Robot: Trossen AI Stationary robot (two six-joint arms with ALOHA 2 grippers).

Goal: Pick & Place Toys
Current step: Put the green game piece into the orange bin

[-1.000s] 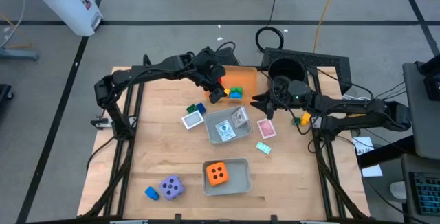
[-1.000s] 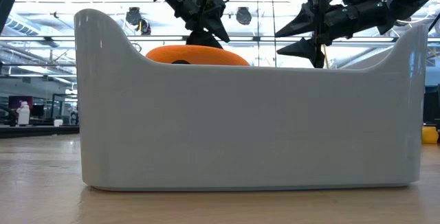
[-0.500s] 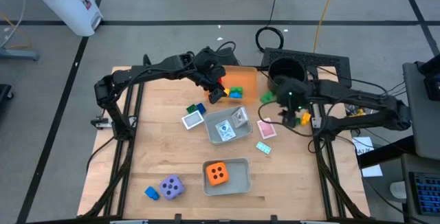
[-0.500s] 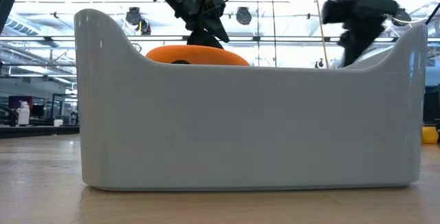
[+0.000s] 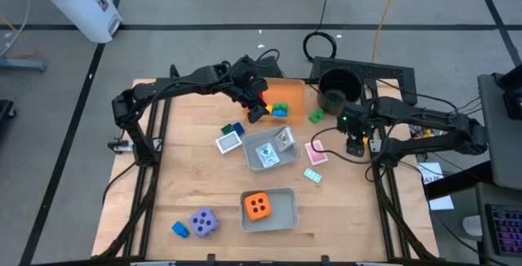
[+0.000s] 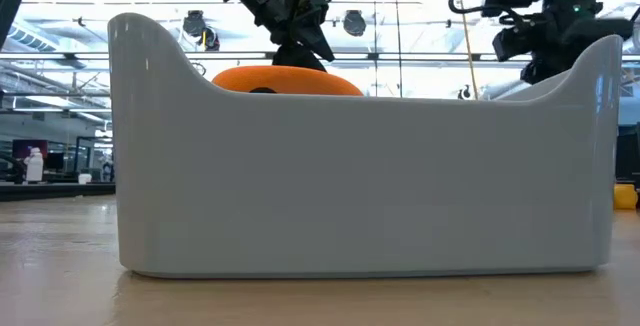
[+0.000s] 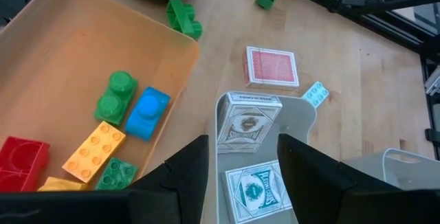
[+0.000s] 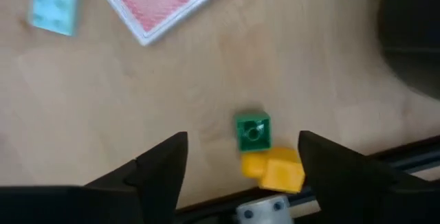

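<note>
My left gripper hangs open and holds nothing, between the orange tray and the clear tray of cards. The orange tray holds green, blue, yellow and red bricks. My right gripper points down, open, above a green brick and a yellow brick that lie on the table at its right edge. Another green brick lies beside the black pot. A pink card and a teal brick lie flat nearby.
An orange die sits in a grey tray near the front, whose wall fills the low view. A purple die and a blue brick lie front left. A white card and two bricks lie left of the clear tray.
My right gripper has tipped from level to pointing down. It has also gone from beside the black pot toward the table's right edge, over the green and yellow bricks. A green brick now shows on the table where it was.
</note>
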